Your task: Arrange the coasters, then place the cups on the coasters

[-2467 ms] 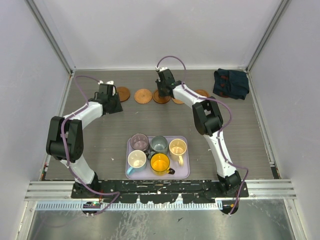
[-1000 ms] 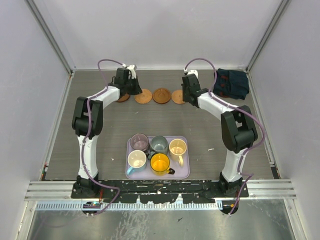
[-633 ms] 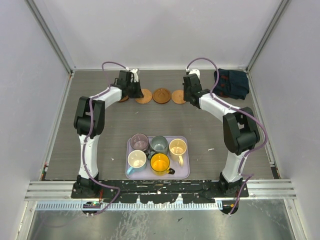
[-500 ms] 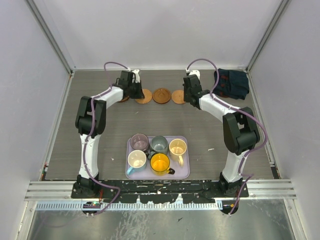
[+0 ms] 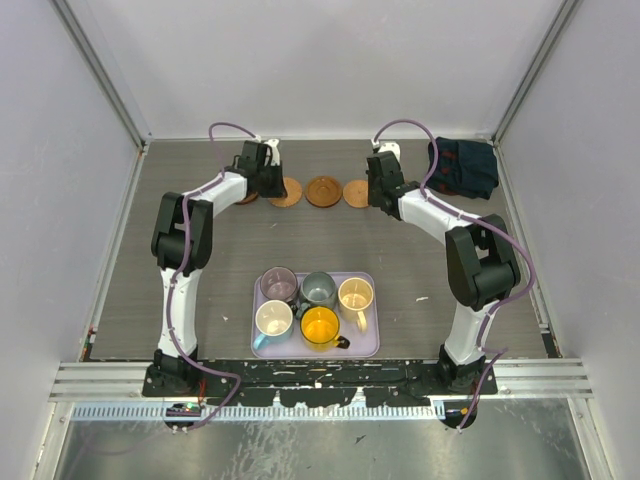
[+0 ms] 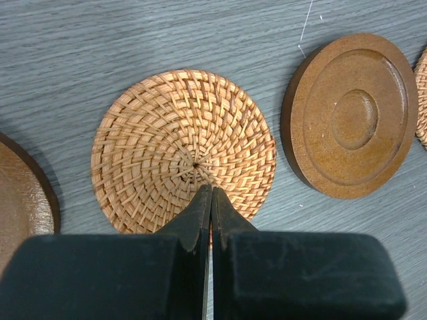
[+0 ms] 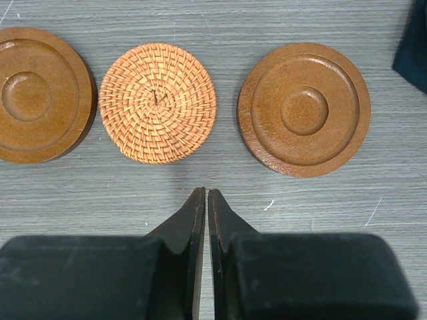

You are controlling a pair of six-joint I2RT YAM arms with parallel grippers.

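Several round coasters lie in a row at the far side of the table. My left gripper (image 6: 211, 190) (image 5: 268, 182) is shut, its tips over the near part of a woven coaster (image 6: 183, 150) (image 5: 288, 192). To the right of that one lies a wooden coaster (image 6: 350, 113) (image 5: 323, 191). My right gripper (image 7: 203, 193) (image 5: 379, 192) is shut and empty over bare table, just short of a woven coaster (image 7: 158, 102) and a wooden coaster (image 7: 303, 107). Several cups stand on the lavender tray (image 5: 367, 346), among them the yellow-orange cup (image 5: 320, 326) and the purple-grey cup (image 5: 278, 284).
A dark blue cloth (image 5: 462, 167) (image 7: 413, 47) lies crumpled at the far right, close to the rightmost coaster. A dark wooden coaster (image 6: 20, 193) shows at the left edge of the left wrist view. Side walls bound the table.
Since the earliest frame both arms have swung right along the coaster row, and the middle coasters now lie apart. Over the last second both arms edged slightly right.
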